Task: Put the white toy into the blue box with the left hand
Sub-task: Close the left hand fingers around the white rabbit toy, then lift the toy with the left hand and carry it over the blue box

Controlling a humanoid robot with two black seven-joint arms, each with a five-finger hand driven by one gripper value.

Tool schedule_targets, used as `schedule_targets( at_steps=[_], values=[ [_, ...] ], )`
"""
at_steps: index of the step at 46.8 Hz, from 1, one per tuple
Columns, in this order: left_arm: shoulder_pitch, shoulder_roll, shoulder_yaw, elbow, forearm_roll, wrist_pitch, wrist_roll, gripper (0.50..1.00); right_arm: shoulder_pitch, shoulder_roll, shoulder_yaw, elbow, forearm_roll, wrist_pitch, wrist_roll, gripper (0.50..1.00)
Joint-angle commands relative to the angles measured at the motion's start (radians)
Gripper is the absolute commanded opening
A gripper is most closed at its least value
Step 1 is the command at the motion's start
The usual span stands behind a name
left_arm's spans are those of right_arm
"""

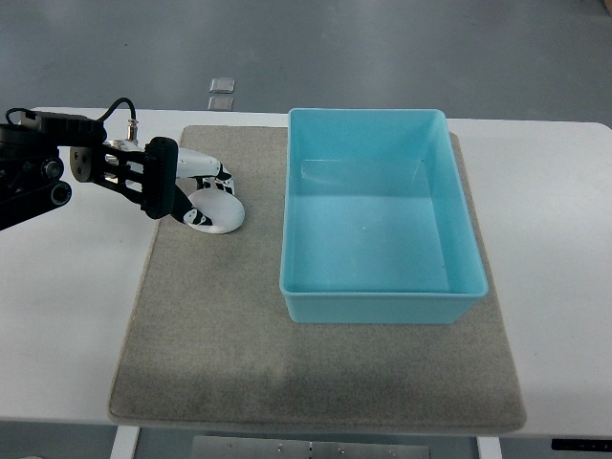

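At mat, left hand fingers curled around white toy, beside blue box.

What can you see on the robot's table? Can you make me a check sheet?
Surface: white table with a grey mat on it.
Job's things: white toy is left of the blue box; the box looks empty.
Clutter: nothing seen on the table.
Grippers: left hand is at the toy, fingers around it; whether it is lifted cannot be told. Right hand is not in view.
Cables: a black cable loops over the left arm.
Surroundings: grey floor beyond the table, with two small clear squares on it.
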Motion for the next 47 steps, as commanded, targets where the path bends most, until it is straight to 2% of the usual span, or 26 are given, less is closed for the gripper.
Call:
schedule_targets(
  at_steps=[1,32,42,47],
  values=[
    [-0.002,0.0,-0.004,0.0,0.0,0.002,0.0,0.553,0.0,0.0,0.0,0.0,0.0,0.0,0.0,0.936],
    [-0.105,0.003,-0.089,-0.001,-0.008,0.011,0.0,0.576,0.0,0.0,0.0,0.0,0.0,0.0,0.0,0.936],
    [-0.144,-0.038,-0.09,-0.009,-0.014,0.069,0.0,0.585,0.0,0.0,0.0,0.0,0.0,0.0,0.0,0.936],
    [-0.154,-0.053,-0.095,-0.014,-0.016,0.074,0.002,0.589,0.0,0.0,0.0,0.0,0.0,0.0,0.0,0.936]
  ],
)
